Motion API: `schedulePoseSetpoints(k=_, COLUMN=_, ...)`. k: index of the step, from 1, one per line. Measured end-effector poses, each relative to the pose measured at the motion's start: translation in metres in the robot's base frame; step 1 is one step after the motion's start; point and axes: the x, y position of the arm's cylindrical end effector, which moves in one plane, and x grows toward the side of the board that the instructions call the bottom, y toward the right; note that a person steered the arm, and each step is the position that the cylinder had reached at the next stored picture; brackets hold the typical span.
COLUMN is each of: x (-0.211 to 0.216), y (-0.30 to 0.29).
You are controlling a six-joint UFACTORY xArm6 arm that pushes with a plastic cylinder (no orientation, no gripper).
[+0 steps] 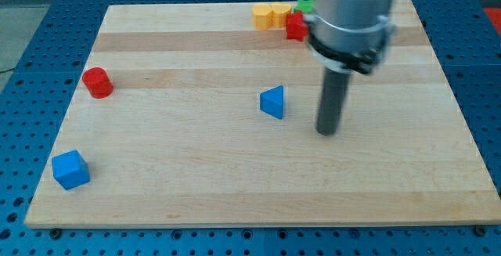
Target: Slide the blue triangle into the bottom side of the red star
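Observation:
The blue triangle (273, 102) lies near the middle of the wooden board (196, 178). The red star (295, 27) sits near the view's top, partly hidden behind the arm's grey body, next to two yellow blocks and a green block. My tip (326, 131) rests on the board to the right of the blue triangle and slightly below it, a short gap apart from it. The red star is well above the triangle and a little to its right.
Two yellow blocks (269, 14) and a green block (304, 6) cluster by the red star at the top edge. A red cylinder (98, 82) stands at the left. A blue cube (70, 169) sits at the bottom left.

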Motion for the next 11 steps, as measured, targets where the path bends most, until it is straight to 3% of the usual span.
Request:
schedulePoseSetpoints(k=1, x=0.037, y=0.0)
schedulePoseSetpoints(k=2, x=0.038, y=-0.027)
schedulePoseSetpoints(k=6, x=-0.023, y=-0.116)
schedulePoseSetpoints(k=11, x=-0.097, y=-0.096)
